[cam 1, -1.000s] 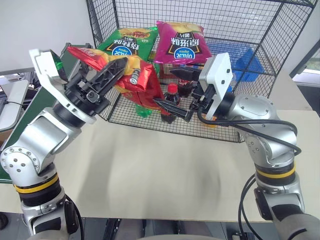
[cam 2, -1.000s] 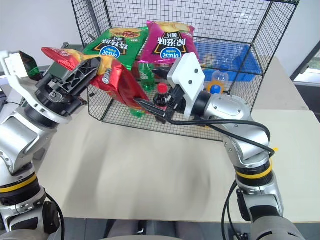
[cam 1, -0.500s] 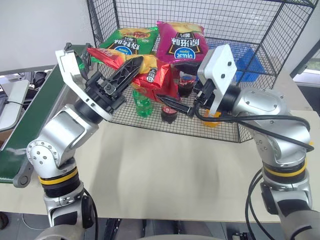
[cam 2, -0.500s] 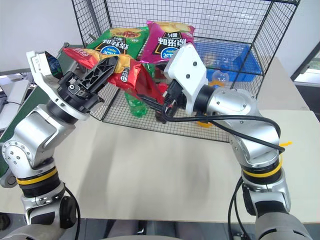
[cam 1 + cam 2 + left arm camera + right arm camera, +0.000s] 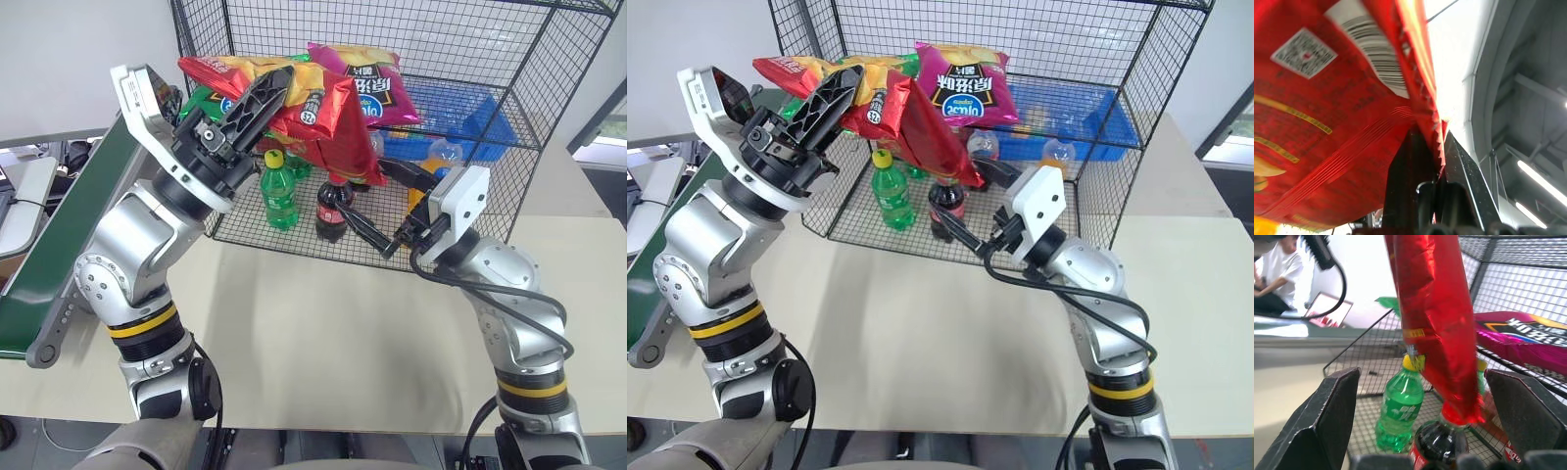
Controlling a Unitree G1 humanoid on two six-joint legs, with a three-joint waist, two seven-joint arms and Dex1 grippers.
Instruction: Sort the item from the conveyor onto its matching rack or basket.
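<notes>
Left eye view shows your left gripper (image 5: 263, 98) clamping the red chip bag (image 5: 328, 117) by one edge above the wire cage (image 5: 509, 117). Your right gripper (image 5: 377, 211) gapes empty; the dangling bag could snag the cola bottle (image 5: 331, 209).

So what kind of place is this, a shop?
Probably a robot test lab set up like a shop stockroom: a conveyor, a wire-mesh cage with chip bags and drink bottles, and a person sitting nearby.

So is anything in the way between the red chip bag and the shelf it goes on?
Nothing visible blocks it. The red chip bag, pinched by the left gripper, hangs at the wire cage's open front, above the bottles, beside the magenta bag.
</notes>
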